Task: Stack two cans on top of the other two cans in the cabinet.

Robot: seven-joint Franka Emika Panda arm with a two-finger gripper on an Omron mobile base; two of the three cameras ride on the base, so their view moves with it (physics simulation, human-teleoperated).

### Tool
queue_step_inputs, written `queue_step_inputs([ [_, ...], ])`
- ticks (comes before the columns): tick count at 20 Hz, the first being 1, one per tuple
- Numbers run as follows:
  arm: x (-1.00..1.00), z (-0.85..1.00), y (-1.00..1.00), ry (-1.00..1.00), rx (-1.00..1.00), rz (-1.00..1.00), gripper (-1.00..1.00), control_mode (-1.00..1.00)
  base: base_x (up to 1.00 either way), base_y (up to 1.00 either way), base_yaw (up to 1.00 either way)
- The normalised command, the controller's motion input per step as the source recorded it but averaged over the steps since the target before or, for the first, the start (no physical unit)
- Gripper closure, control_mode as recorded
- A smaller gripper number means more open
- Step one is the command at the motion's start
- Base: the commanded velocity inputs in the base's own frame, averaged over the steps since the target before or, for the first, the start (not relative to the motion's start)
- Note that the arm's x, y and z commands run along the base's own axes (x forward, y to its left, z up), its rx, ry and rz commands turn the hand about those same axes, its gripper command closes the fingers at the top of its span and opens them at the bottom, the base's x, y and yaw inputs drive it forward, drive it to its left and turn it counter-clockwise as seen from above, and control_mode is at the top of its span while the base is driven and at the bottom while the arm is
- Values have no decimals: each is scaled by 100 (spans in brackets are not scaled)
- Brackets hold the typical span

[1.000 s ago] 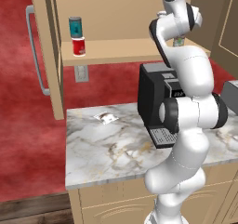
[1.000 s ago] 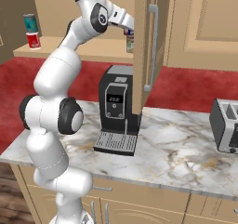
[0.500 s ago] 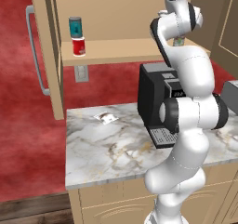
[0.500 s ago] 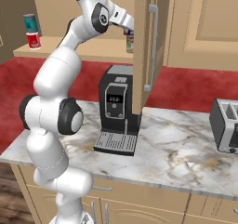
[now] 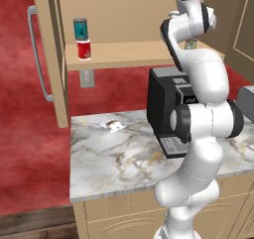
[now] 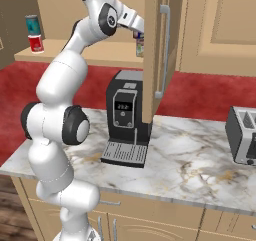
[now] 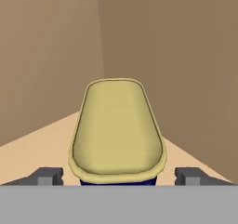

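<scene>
On the left end of the cabinet's shelf (image 5: 129, 53) a teal can (image 5: 80, 28) stands stacked on a red can (image 5: 84, 49); both also show in the right base view, the teal can (image 6: 33, 23) above the red can (image 6: 35, 43). My arm reaches to the shelf's right end, where a pale silvery can (image 6: 139, 48) stands partly hidden behind the door edge. In the hand view the dark blue can's yellow top (image 7: 116, 130) sits between my fingertips (image 7: 47, 175), with a gap on each side. The gripper (image 7: 118, 176) is open.
The open cabinet door with its grey bar handle (image 6: 162, 50) hangs just right of my hand. A second door (image 5: 47, 54) stands open at the left. Below are a black coffee machine (image 6: 125, 115), a toaster (image 6: 243, 135) and a small packet (image 5: 113, 125) on the marble counter (image 5: 109, 158).
The cans stand the same in both base views; the arm's upper part has shifted slightly right.
</scene>
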Motion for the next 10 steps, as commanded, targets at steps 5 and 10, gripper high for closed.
queue_step_inputs([
  [5,0,0,0,0,0,0,-100,-100,0,0,0],
  [10,-4,0,0,0,0,0,-100,-100,0,0,0],
])
